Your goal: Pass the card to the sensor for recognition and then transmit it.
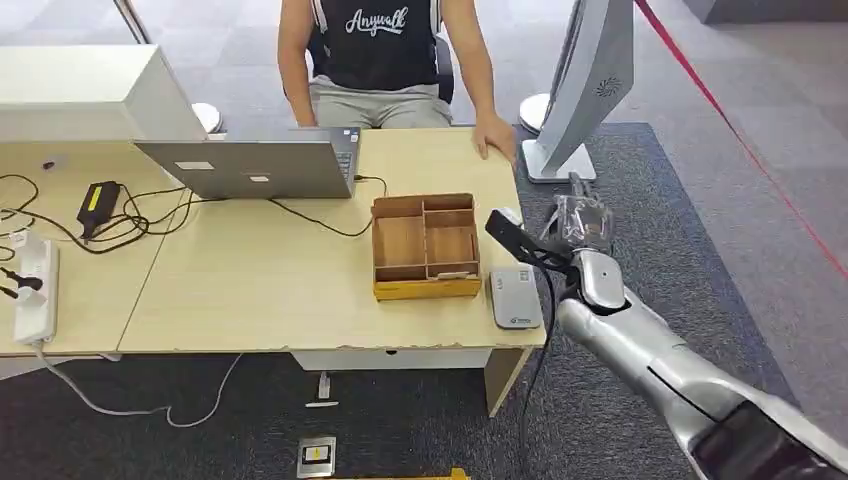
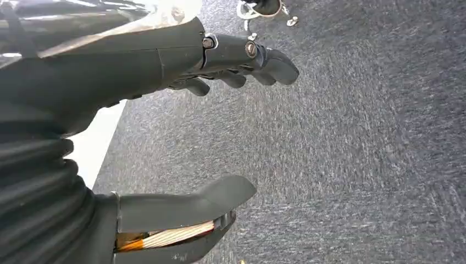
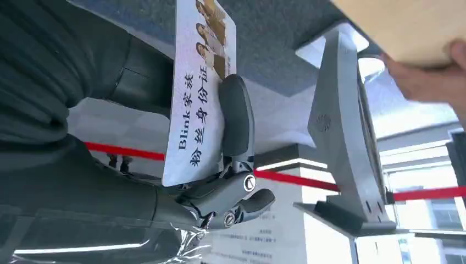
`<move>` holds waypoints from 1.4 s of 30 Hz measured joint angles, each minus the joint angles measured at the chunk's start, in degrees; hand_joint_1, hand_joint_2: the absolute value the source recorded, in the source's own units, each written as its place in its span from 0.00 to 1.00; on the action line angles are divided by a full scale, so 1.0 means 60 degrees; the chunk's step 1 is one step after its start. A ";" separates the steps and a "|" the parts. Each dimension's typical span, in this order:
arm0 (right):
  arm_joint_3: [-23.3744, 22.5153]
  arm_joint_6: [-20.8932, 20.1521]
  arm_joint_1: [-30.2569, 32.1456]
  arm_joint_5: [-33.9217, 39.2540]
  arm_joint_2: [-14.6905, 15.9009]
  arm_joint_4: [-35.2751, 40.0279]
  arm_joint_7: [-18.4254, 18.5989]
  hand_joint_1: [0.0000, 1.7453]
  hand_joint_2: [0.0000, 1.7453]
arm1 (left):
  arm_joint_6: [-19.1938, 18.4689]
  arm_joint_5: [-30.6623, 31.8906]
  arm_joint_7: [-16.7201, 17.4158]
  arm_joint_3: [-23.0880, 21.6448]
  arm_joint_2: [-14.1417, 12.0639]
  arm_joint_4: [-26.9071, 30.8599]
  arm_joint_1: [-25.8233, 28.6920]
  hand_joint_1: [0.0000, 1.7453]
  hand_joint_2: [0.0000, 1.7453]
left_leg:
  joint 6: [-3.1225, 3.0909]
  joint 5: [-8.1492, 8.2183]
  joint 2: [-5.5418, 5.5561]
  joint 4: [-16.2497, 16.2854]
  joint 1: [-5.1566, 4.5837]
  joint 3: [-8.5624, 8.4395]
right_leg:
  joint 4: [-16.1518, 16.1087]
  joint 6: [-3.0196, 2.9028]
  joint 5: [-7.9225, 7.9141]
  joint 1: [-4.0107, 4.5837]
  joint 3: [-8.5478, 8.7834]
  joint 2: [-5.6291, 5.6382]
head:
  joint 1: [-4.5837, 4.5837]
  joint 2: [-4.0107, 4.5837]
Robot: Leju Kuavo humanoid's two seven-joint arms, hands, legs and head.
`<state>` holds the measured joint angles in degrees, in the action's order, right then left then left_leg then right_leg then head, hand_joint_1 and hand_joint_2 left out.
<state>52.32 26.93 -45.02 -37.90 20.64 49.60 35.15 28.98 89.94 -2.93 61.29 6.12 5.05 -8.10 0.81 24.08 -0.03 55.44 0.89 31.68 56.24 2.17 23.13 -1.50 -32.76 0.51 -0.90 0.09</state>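
My right hand (image 1: 580,225) hovers just off the desk's right edge, beyond the grey card sensor (image 1: 515,297) that lies flat near the desk's front right corner. In the right wrist view the right hand (image 3: 233,165) pinches a white card (image 3: 200,88) printed with blue text and small portraits, a finger pressed across the card's face. In the left wrist view my left hand (image 2: 220,126) hangs over grey carpet, fingers apart, holding nothing.
A wooden divided tray (image 1: 426,247) stands on the desk (image 1: 250,290) left of the sensor. A laptop (image 1: 255,165) and cables lie further back. A seated person rests a hand (image 1: 494,133) on the desk's far right corner. A grey monitor-like stand (image 1: 585,85) rises behind my right hand.
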 joint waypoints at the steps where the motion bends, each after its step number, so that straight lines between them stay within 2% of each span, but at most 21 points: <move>1: -0.0040 -0.0091 -0.0071 -0.0113 0.0087 0.0186 0.0084 1.00 1.00 | -0.0018 0.0000 0.0000 -0.0007 0.0000 0.0000 0.0000 0.00 1.00 | 0.0000 0.0000 0.0001 0.0000 0.0000 0.0000 | 0.0000 0.0000 0.0000 0.0000 -0.0001 0.0000 | -0.0004 0.0000; 9: -0.0211 -0.0656 -0.0443 -0.0710 0.0481 0.1329 0.0364 1.00 1.00 | -0.0069 0.0004 0.0066 -0.0051 0.0007 0.0000 -0.0028 0.00 1.00 | 0.0000 0.0001 0.0000 -0.0002 0.0002 0.0008 | 0.0004 -0.0001 0.0001 0.0001 -0.0005 0.0000 | 0.0000 0.0000; 16: -0.0021 -0.1264 -0.1139 -0.1180 0.0119 0.1617 0.0058 1.00 1.00 | -0.0233 0.0011 0.0168 -0.0262 0.0015 0.0000 -0.0120 0.00 1.00 | 0.0004 -0.0004 0.0000 -0.0003 0.0004 0.0008 | 0.0007 -0.0002 0.0000 0.0003 -0.0006 0.0000 | -0.0004 -0.0004; 28: 0.0689 -0.1679 -0.2062 -0.1592 -0.1422 0.1179 -0.0591 1.00 1.00 | -0.0423 0.0011 0.0270 -0.0699 0.0062 0.0004 -0.0222 0.00 1.00 | 0.0006 -0.0006 0.0002 -0.0004 0.0010 0.0018 | 0.0009 -0.0003 0.0001 0.0009 -0.0013 0.0000 | -0.0004 -0.0004; 37: 0.1246 -0.1985 -0.2666 -0.1795 -0.2918 -0.0485 -0.1072 1.00 1.00 | -0.0463 0.0011 0.0335 -0.1009 0.0062 0.0004 -0.0251 0.00 1.00 | 0.0008 -0.0008 0.0003 -0.0004 0.0013 0.0015 | 0.0010 -0.0004 0.0000 0.0013 -0.0016 0.0000 | 0.0000 0.0000; 42: 0.1348 -0.1777 -0.3047 -0.1482 -0.3431 -0.1344 -0.1086 1.00 1.00 | -0.0477 0.0011 0.0313 -0.1082 0.0066 0.0004 -0.0292 0.00 1.00 | 0.0008 -0.0009 0.0003 -0.0003 0.0014 0.0018 | 0.0009 -0.0008 -0.0003 0.0014 -0.0017 -0.0001 | -0.0004 -0.0004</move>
<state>60.41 16.26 -63.30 -46.80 0.05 41.53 28.63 26.12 90.01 -1.05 54.79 6.51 5.07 -9.85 0.85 24.03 -0.01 55.42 0.97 31.79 56.29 2.12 23.11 -1.42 -32.87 0.50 -0.92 0.07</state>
